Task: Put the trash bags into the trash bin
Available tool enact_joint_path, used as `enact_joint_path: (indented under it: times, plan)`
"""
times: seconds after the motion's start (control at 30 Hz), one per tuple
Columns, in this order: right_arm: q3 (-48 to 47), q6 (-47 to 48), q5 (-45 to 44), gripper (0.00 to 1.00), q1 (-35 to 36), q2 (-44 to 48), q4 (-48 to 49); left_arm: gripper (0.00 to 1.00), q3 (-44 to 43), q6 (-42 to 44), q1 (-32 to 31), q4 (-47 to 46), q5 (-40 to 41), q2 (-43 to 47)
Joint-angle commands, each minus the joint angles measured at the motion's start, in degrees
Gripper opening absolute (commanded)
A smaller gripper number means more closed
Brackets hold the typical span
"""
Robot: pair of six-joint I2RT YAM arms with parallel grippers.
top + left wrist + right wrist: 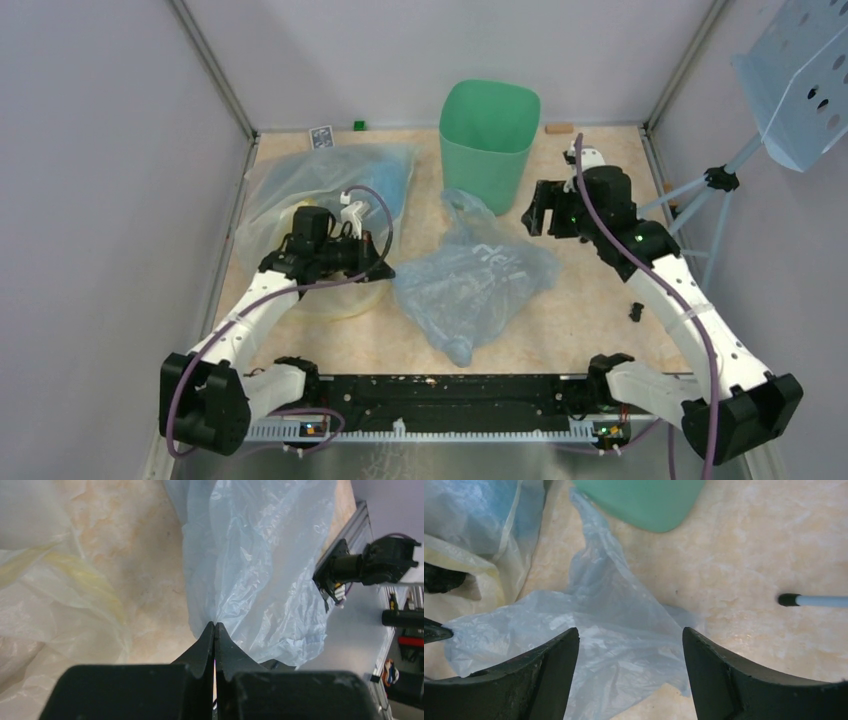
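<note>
Mid-table, crumpled pale-blue trash bags (475, 280); L end effector (215, 626) pinches edge, R end effector (629, 632) open.

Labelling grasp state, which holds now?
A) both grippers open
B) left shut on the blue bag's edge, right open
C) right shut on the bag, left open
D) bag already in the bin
B: the left gripper is pinched shut on the edge of the trash bag; the right gripper is wide open.
</note>
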State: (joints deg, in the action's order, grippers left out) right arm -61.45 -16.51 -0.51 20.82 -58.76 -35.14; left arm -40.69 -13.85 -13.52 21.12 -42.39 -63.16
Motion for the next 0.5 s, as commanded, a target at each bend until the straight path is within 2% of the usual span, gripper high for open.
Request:
enact_joint_path:
  times: [0.0, 0.2, 0.47]
  plan:
    - [-2.84, 0.44, 10.38, 0.74, -0.32, -5.55, 5.26, 0.00, -2.69, 4.95, -2.21, 1.10, -7.02, 0.71]
    - [-2.72, -0.76, 13.73, 0.70, -0.38, -12.49, 10.27, 0.00, -1.20, 4.53, -5.85, -0.92, -9.72, 1.75]
    - [4.46, -4.32, 9.91, 0.69, -0.34, -18.04, 19.73, 0.00, -1.34, 5.49, -9.86, -0.92, -8.54, 0.93]
